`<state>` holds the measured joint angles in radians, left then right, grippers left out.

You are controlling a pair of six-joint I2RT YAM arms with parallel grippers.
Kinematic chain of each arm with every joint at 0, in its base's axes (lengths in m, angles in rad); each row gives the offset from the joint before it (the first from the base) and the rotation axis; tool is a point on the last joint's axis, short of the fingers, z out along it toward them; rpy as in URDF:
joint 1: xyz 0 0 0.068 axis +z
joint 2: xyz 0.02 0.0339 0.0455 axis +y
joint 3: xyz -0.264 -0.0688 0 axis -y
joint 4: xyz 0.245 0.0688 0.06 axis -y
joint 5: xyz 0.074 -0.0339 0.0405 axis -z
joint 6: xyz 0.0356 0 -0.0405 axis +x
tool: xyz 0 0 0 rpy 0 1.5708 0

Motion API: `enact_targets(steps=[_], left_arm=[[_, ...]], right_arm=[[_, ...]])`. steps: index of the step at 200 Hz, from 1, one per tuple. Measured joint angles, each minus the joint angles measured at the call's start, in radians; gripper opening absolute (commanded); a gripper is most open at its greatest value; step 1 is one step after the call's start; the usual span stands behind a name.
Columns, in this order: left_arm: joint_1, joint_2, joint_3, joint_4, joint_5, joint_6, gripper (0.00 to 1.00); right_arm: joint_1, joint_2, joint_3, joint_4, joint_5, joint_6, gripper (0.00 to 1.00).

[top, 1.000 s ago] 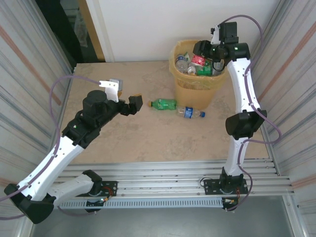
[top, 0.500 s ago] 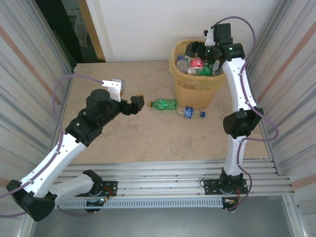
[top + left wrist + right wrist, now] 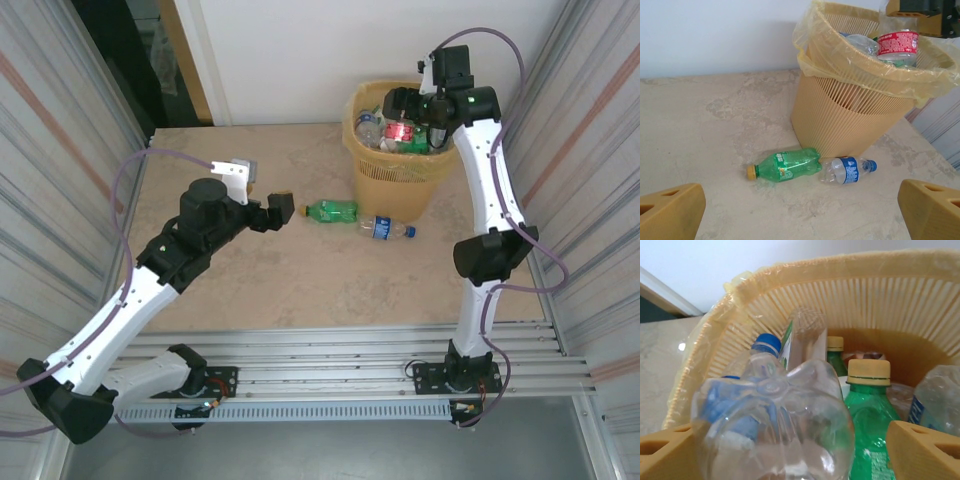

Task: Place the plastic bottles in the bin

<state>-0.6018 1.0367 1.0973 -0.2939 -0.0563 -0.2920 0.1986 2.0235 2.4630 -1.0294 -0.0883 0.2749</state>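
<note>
**Counting bottles: a pile in the bin (image 3: pixel 840 120), two lying out on the worktop (image 3: pixel 705 125)**

So the right gripper (image 3: pixel 792 440) is up over the bin mouth with its jaws spread wide. A clear red-labelled bottle (image 3: pixel 897 42) sits between them, neck down, base facing the wrist camera. It maybe brushes one finger, but there's a plain gap on the other side, so nothing's pinched.

Under it the bin is pretty stuffed. There's a yellow-capped green bottle (image 3: pixel 867 405), a blue-capped clear one (image 3: pixel 765 344), and more clear ones around them. The translucent yellow bag liner (image 3: pixel 875 75) is folded out over the rim.

Out on the worktop, the loose green bottle (image 3: pixel 785 166) and a blue-labelled clear bottle (image 3: pixel 846 170) lie on their sides, base to base, right at the foot of the bin. I can't tell if they actually touch. The left gripper (image 3: pixel 801 200) hovers over the worktop facing that pair, jaws spread, nothing between them.
</note>
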Motion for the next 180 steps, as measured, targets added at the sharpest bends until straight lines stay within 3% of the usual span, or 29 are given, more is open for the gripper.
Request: enact_targets(steps=[35,60,83,180], left_arm=[[0.0,0.0,0.0,0.0,0.003,0.0,0.99],[0.0,0.0,0.0,0.0,0.003,0.0,0.99],[0.0,0.0,0.0,0.0,0.003,-0.001,0.99],[0.003,-0.004,0.0,0.0,0.004,-0.004,0.99]], right_arm=[[0.043,-0.059,-0.027,-0.005,0.089,-0.025,0.78],[0.067,-0.101,-0.09,0.003,0.122,-0.031,0.59],[0.077,-0.137,-0.175,0.036,0.138,-0.032,0.51],[0.079,-0.219,-0.375,0.169,0.196,0.018,0.5]])
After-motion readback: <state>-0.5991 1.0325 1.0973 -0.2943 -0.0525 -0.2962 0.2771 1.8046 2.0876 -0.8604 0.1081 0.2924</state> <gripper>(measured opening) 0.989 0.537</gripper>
